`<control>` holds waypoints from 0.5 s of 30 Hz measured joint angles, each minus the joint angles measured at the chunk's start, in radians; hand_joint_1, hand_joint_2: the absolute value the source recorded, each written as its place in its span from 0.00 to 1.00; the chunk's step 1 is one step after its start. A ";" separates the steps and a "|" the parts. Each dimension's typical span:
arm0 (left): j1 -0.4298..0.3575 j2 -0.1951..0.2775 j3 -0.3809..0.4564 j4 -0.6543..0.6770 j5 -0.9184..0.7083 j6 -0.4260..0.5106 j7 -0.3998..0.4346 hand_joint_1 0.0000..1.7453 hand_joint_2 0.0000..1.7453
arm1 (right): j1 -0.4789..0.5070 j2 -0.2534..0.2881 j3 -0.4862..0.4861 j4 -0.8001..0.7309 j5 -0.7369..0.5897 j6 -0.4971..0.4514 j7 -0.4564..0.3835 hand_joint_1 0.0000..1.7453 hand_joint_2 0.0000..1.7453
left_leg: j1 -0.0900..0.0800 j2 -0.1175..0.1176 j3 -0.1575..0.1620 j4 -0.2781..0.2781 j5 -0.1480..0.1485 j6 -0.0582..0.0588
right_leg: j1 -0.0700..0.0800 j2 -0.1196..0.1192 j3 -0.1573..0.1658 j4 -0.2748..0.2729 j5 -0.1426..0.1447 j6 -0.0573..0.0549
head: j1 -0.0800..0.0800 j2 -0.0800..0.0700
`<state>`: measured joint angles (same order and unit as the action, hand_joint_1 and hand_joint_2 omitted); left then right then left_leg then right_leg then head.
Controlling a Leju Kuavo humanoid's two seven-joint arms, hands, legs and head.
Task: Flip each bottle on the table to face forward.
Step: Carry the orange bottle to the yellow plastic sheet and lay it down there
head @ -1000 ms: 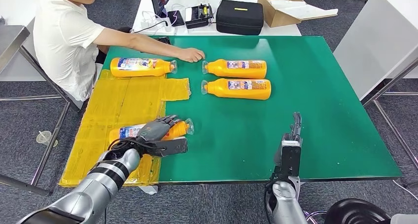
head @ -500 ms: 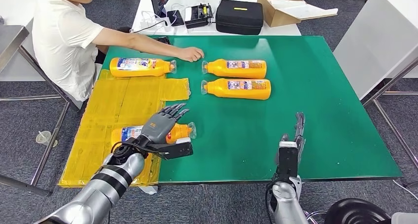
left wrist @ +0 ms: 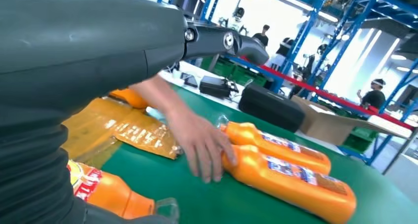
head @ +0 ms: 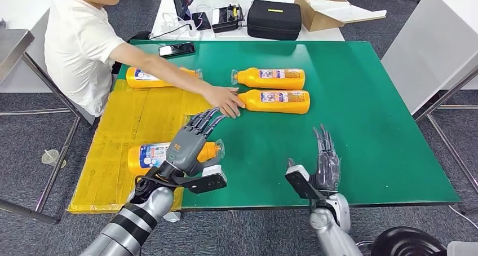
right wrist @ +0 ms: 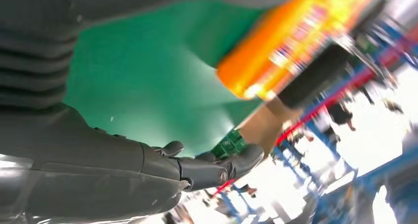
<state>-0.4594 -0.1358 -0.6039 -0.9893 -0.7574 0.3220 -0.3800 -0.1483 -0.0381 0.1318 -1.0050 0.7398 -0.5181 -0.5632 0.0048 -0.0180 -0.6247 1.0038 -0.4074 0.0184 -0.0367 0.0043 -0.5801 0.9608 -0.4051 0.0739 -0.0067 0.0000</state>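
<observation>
Left hand (head: 189, 145) hovers over nearest bottle (head: 147, 155) on the yellow sheet (head: 121, 129), fingers (head: 204, 120) spread, gripping nothing. Right hand (head: 322, 164) empty, splayed, well right of it.

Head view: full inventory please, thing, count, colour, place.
bottles: four, orange, lying on the table; two right of centre, one far left, one near left under the left hand
table: one, green top
sheet: one, yellow, table's left part
phone: one, dark, far left edge of the table
case: one, black, white table behind
cardboard box: one, brown, beside the case
person: one, white shirt, left side; hand at a centre bottle's neck
left hand: open, above the near bottle
right hand: open, near edge
</observation>
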 joint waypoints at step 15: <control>0.133 0.000 -0.048 -0.168 0.193 -0.072 -0.085 0.00 1.00 | -0.127 -0.130 0.028 0.244 0.190 0.109 0.144 0.00 1.00 | -0.001 -0.001 -0.001 0.000 0.000 0.000 | 0.000 -0.001 -0.001 0.000 0.000 0.000 | 0.000 0.000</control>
<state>-0.3266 -0.1361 -0.6523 -1.1576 -0.5642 0.2503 -0.4647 -0.2751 -0.1678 0.1595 -0.7612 0.9295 -0.4091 -0.4197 0.0042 -0.0191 -0.6260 1.0037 -0.4076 0.0186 -0.0372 0.0035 -0.5813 0.9607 -0.4054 0.0742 -0.0069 0.0000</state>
